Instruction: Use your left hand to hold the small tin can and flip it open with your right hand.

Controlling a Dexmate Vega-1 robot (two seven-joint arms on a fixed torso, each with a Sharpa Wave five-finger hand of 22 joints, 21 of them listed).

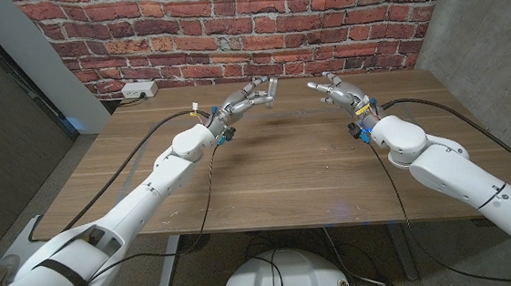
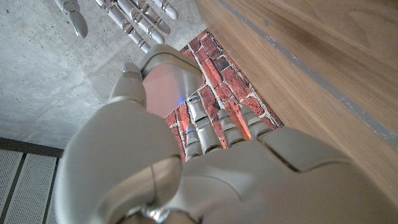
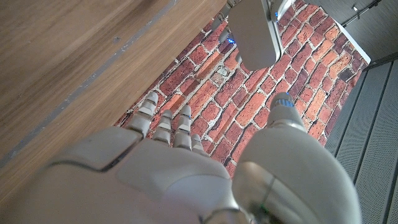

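Both white arms [image 1: 150, 192] reach from the near corners over the worktop [image 1: 276, 169] to its far side, where the two hands hang in the air, facing each other in front of the brick wall [image 1: 228, 26]. The left robot hand [image 1: 245, 100] pinches the small tin can [image 1: 271, 89] between thumb and fingers, clear of the wood. The right robot hand [image 1: 335, 89] is spread and holds nothing, a little to the right of the can and not touching it. The step in hand looks like the approach to the lid. To do it well, the left grip should stay on the can's body and leave the lid's edge free. The right hand should come in slowly, with one fingertip or the thumb set under the lip, and pry away from the hinge side while the left hand braces against the push. Too hard a push could twist the can out of the pinch. From the head view the can is only a pale speck at the fingertips. The left wrist view shows it as a smooth metallic slab against the thumb, with the right hand's parted fingers [image 2: 134, 18] just beyond it. The right wrist view shows its flat grey face, with left fingertips at its edges. I cannot tell from any picture where the lid's seam or hinge lies.
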